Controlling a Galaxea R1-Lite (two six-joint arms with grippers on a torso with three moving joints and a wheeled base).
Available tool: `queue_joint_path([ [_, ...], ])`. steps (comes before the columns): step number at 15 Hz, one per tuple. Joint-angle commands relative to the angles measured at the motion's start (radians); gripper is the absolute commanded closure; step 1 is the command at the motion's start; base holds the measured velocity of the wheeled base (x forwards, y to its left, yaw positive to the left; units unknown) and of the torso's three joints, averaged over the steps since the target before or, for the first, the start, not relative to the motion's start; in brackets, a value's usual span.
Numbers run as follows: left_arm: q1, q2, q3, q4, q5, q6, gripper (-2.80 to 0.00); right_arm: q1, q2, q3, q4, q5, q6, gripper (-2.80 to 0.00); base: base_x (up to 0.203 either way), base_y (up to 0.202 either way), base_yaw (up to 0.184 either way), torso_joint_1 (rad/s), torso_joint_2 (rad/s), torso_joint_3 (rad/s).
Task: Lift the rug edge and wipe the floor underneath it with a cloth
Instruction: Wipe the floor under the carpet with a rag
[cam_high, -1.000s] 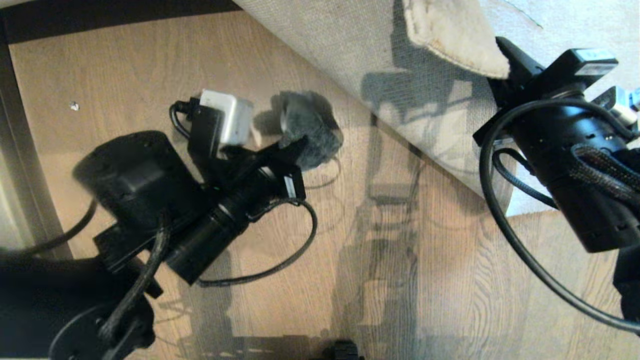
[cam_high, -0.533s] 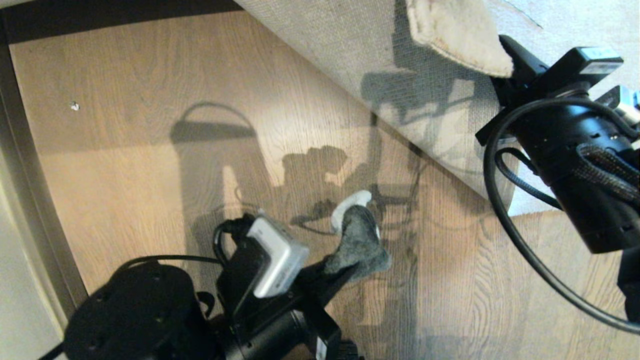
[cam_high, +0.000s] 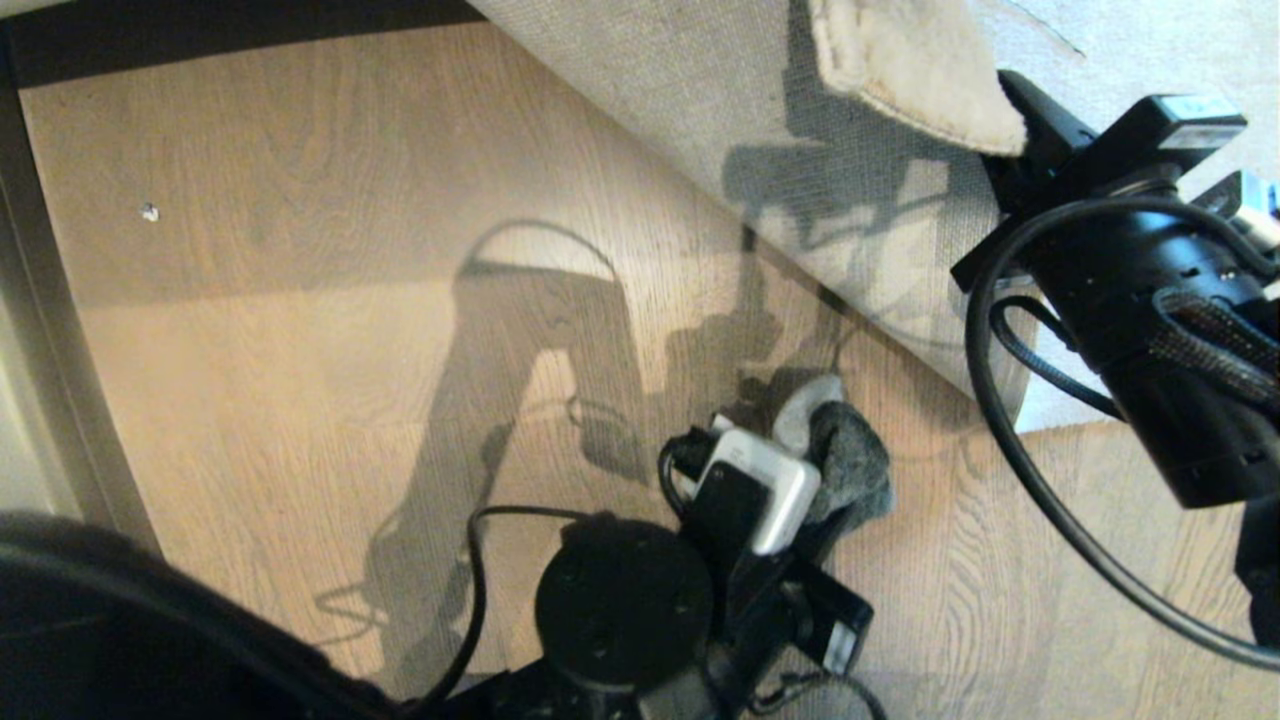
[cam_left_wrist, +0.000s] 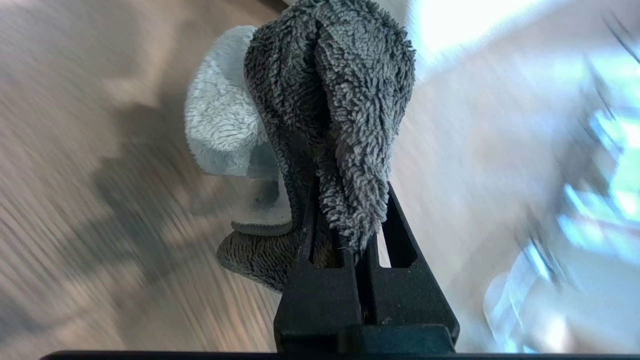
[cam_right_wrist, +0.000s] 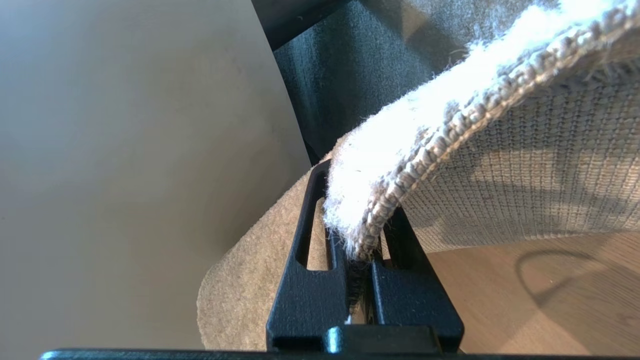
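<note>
The rug (cam_high: 700, 120) is lifted at its corner, its beige woven backing (cam_right_wrist: 525, 165) turned toward me. My right gripper (cam_high: 1012, 118) holds that corner up at the right, shut on the rug's edge (cam_right_wrist: 357, 200). Bare wood-grain floor (cam_high: 300, 300) lies exposed beneath. The dark grey fuzzy cloth (cam_high: 850, 465) with a white part (cam_high: 800, 415) is moving over the floor near the foot of the raised rug. My left gripper (cam_high: 825, 512) is shut on the cloth (cam_left_wrist: 340, 90), its jaws (cam_left_wrist: 350, 200) pinching the cloth's lower fold; the white part (cam_left_wrist: 220, 125) bulges out to one side.
A dark strip (cam_high: 200, 40) runs along the far edge of the floor, and a pale wall edge (cam_high: 40, 400) borders the left. A small white speck (cam_high: 149, 212) lies on the floor at far left. The right arm's cable (cam_high: 1000, 420) loops over the floor.
My left gripper has swept the cloth across the floor from the middle left toward me and to the right, ending near the lifted rug. The right gripper has stayed put.
</note>
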Motion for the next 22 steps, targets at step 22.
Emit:
queue_joint_path([
  [22, 0.224, -0.557, 0.283, 0.131, 0.044, 0.115, 0.00, 0.000, 0.036, 0.002, -0.043, 0.006, 0.017, 0.00, 0.000, 0.000, 0.000, 0.000, 0.00, 0.000],
])
